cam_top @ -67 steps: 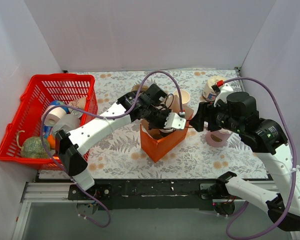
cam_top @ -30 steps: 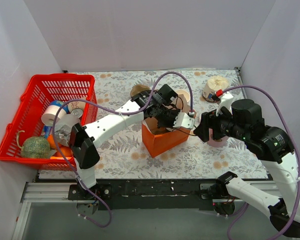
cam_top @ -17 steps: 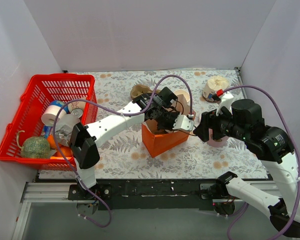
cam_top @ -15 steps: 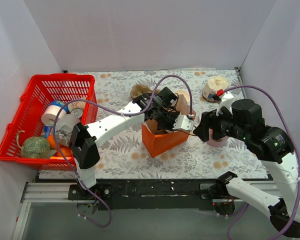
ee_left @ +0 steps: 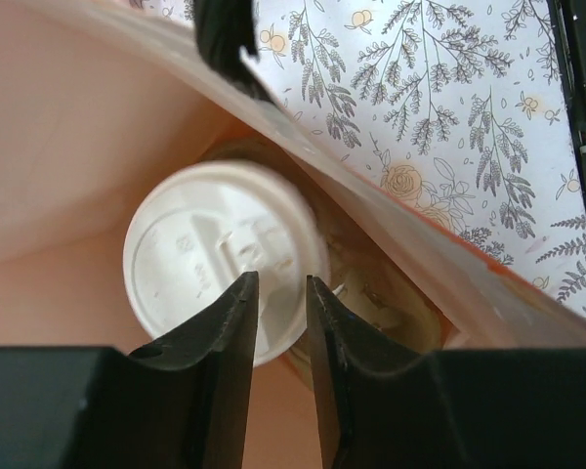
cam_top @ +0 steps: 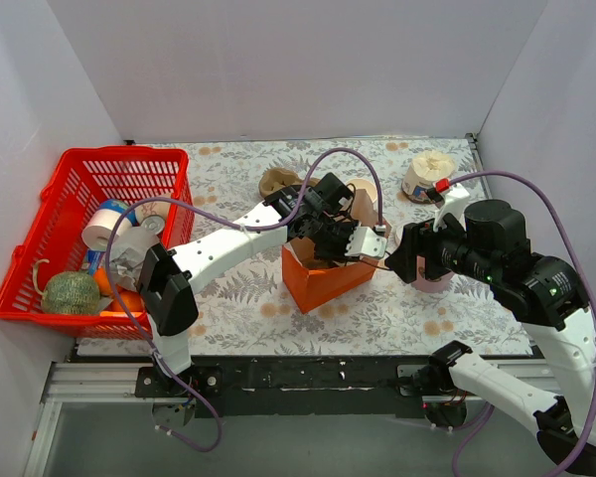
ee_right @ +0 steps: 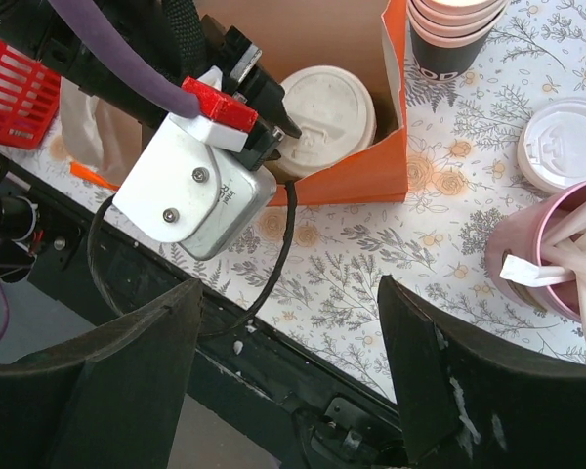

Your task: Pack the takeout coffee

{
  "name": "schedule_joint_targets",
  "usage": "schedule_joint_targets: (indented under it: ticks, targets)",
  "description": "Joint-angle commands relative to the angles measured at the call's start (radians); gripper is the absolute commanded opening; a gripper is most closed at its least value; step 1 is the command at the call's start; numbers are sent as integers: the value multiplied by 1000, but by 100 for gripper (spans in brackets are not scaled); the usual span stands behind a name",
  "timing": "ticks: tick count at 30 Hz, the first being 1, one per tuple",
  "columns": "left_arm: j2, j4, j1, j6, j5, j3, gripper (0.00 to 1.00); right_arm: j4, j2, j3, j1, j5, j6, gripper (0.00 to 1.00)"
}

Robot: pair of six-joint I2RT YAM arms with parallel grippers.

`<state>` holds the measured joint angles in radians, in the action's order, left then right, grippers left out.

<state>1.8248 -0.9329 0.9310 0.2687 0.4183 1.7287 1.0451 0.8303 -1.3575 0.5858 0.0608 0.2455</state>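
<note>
Two grippers flank the orange paper bag (cam_top: 323, 278). Your right gripper (ee_right: 288, 288) hangs just beside it, jaws wide and empty. Your left gripper (ee_left: 280, 283) sits in the bag's mouth, jaws slightly apart and clamped on nothing. I'd lift the left straight up, keeping its fingers off the thin wall. The takeout coffee (ee_left: 205, 244) stands upright inside the bag, long axis vertical, white lid (ee_right: 327, 103) facing up.

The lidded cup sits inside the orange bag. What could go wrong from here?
1. The left gripper has its jaws only slightly parted over the takeout coffee; lifting now might drag the lid or tip the cup.
2. Withdrawing could catch the thin wall of the orange bag and shift it.
</note>
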Motion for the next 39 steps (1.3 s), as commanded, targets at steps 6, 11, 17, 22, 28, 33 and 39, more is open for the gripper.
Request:
schedule_joint_targets:
  ticks: [6,11,17,22,28,33,39]
  targets:
    - [-79,11,2,-34,-24,45,38,-43,-13,-2,5,-15,14,82]
    - [-107,25,2,-66,-33,75,47,-53,-13,0,5,-18,18,83]
    - [-133,39,3,-92,-50,97,51,-68,-5,-11,5,-16,28,84]
    - [-160,68,3,-109,-82,100,55,-94,-8,4,5,-13,44,84]
    - [-215,153,3,-163,-147,94,64,-135,-7,-12,5,-30,78,85]
    - [-280,249,3,-220,-167,65,78,-169,-13,-64,5,-125,112,86]
    - [-341,356,3,-341,-159,64,98,-229,-22,-111,5,-240,163,94]
